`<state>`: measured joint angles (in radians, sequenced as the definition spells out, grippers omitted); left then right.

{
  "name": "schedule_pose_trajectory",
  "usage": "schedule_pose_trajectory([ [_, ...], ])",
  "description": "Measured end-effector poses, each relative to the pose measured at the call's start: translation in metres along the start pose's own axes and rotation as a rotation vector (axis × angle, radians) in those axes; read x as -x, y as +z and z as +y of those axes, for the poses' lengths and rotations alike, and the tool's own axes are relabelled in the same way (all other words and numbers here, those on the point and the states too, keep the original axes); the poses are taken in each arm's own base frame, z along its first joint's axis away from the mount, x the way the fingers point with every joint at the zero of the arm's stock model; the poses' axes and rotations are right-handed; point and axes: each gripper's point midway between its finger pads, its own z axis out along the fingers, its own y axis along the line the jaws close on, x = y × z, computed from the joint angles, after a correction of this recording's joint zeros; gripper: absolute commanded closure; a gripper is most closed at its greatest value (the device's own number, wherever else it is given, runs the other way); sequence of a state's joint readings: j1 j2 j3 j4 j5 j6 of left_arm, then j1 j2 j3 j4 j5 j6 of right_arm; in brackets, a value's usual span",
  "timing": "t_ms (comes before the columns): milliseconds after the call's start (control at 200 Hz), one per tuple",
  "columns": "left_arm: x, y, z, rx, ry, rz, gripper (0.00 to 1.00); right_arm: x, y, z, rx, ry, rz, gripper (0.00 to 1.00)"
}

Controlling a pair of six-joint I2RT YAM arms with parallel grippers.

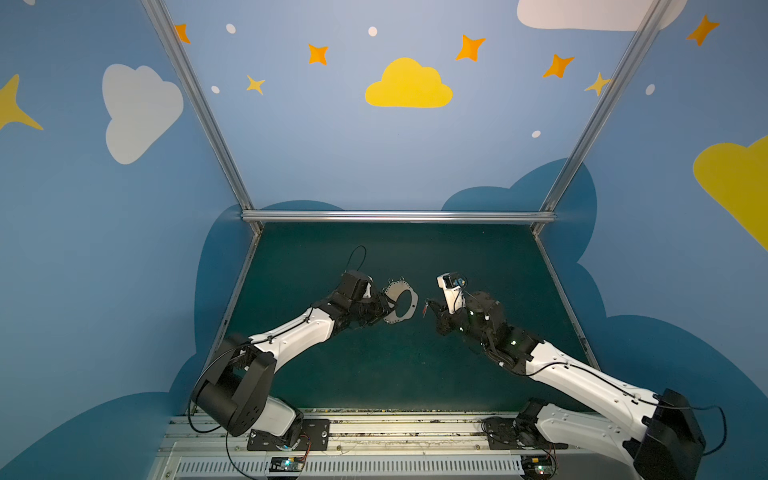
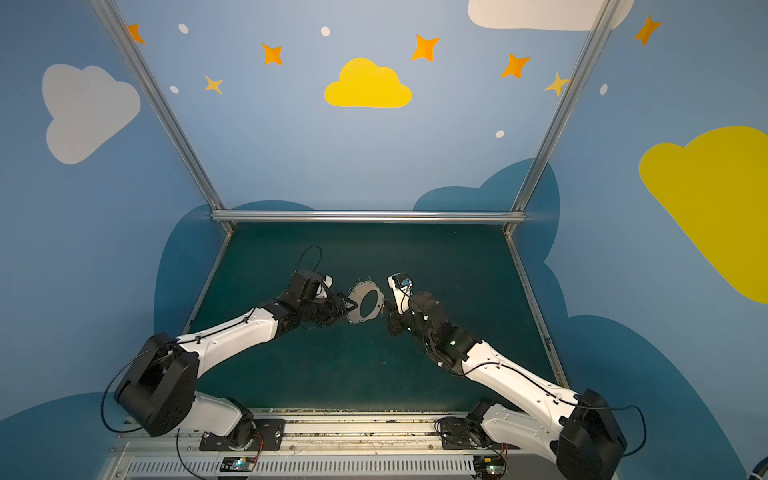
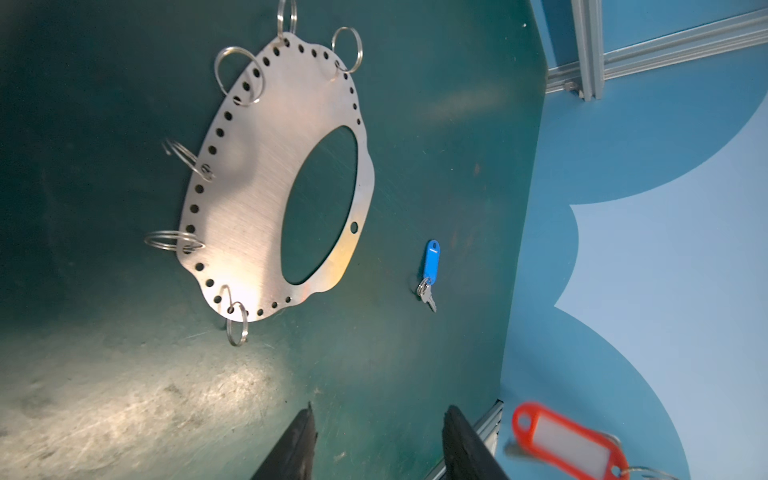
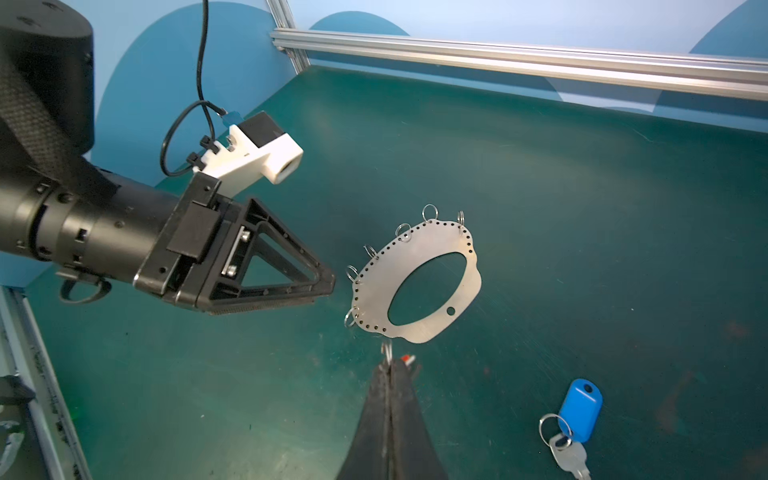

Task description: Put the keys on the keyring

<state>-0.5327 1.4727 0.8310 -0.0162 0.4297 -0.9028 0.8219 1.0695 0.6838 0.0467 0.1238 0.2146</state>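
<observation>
Grey brushed metal, the keyring (image 3: 249, 199) showed as a flat oval plate with a large oval hole in its middle, a row of small holes along one edge, and several small wire rings (image 3: 239, 75) threaded through them. It looked to lie on the dark green surface (image 4: 582, 208), though I could not tell for certain that it rested flat. In both top views the keyring (image 1: 399, 286) (image 2: 363, 287) sat between the two arms. The left gripper (image 3: 380, 411) stood open, its fingers apart with nothing between them, and its tip (image 4: 330, 280) was just beside the keyring's perforated edge, with a narrow gap visible in the right wrist view. The right gripper (image 4: 390, 363) was closed on the red-tagged key (image 3: 569, 444), pinching the key's own small split ring. That ring poked out past the fingertips just beside the keyring's (image 4: 395, 266) nearest edge, and a sliver of red tag (image 4: 409, 358) showed next to it. Whether the split ring touched the keyring I could not tell. The red tag was blurred in the left wrist view, and the key's blade was hidden. The blue-tagged key (image 4: 577, 411) lay on the surface off the keyring's plainer edge, the one with a single larger hole, clearly apart from it (image 3: 431, 262) and held by neither gripper.
</observation>
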Motion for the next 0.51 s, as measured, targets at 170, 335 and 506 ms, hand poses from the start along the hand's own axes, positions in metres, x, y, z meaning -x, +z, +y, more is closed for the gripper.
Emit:
schedule_pose_trajectory([
  [170, 0.001, 0.006, 0.013, 0.048, -0.019, -0.005, 0.48, 0.001, 0.000, -0.003, -0.016, -0.011, -0.004, 1.00],
  [335, 0.001, 0.016, 0.036, 0.149, -0.058, 0.001, 0.48, -0.001, 0.001, -0.004, -0.022, -0.011, 0.002, 1.00],
  [506, 0.003, 0.026, 0.054, 0.239, -0.091, 0.009, 0.48, -0.004, 0.004, -0.003, -0.021, -0.001, 0.012, 1.00],
])
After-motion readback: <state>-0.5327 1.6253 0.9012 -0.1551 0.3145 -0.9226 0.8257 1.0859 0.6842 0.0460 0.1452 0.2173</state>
